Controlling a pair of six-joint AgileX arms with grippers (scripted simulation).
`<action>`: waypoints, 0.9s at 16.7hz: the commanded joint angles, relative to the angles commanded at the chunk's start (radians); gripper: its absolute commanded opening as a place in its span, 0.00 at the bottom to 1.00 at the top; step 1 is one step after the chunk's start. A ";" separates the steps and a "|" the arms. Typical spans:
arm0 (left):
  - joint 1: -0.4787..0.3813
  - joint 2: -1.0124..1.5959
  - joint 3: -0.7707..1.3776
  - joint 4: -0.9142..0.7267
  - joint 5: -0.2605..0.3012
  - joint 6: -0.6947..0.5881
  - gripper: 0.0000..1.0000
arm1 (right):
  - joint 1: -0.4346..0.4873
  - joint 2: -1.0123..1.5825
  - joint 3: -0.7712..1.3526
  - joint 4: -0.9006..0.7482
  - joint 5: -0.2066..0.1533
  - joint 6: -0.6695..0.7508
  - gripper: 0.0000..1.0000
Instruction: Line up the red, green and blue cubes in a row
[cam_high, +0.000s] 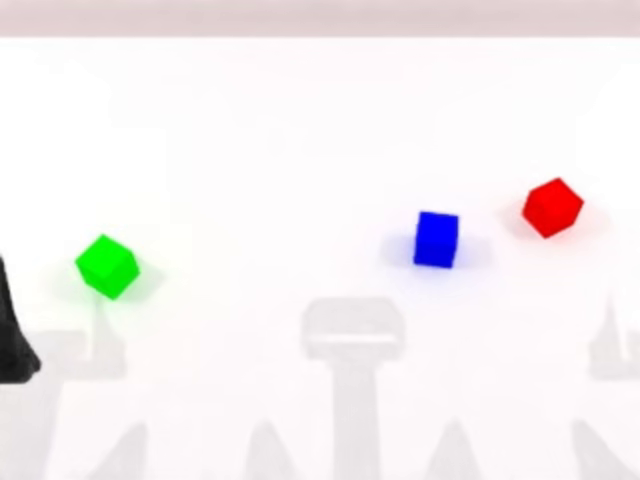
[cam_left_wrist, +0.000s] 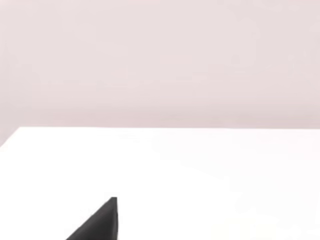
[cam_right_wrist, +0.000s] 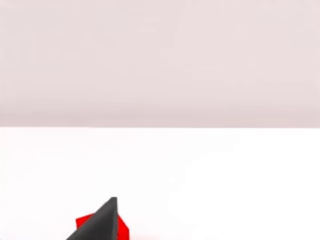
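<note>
- Your left arm (cam_high: 14, 330) sits dark at the table's (cam_high: 300, 130) near left edge; you cannot tell its fingers' state.
- Only the right wrist view shows a black finger (cam_right_wrist: 102, 222) before the red cube (cam_right_wrist: 85, 221); grip unclear.
- Green cube (cam_high: 106, 266) left and turned cornerwise, blue cube (cam_high: 437, 240) right of centre and nearly square-on, red farthest right; all plain.

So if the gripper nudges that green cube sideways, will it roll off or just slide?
The green cube will most likely slide, not roll: flat faces, sitting square on the table. It looks rigid, so it should keep its shape. An off-centre push would probably turn it, since it already sits angled to the table edge.
</note>
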 joint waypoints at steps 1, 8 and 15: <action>0.000 0.000 0.000 0.000 0.000 0.000 1.00 | 0.000 0.000 0.000 0.000 0.000 0.000 1.00; 0.000 0.000 0.000 0.000 0.000 0.000 1.00 | 0.025 0.213 0.215 -0.145 -0.003 -0.036 1.00; 0.000 0.000 0.000 0.000 0.000 0.000 1.00 | 0.075 0.907 0.840 -0.536 0.001 -0.129 1.00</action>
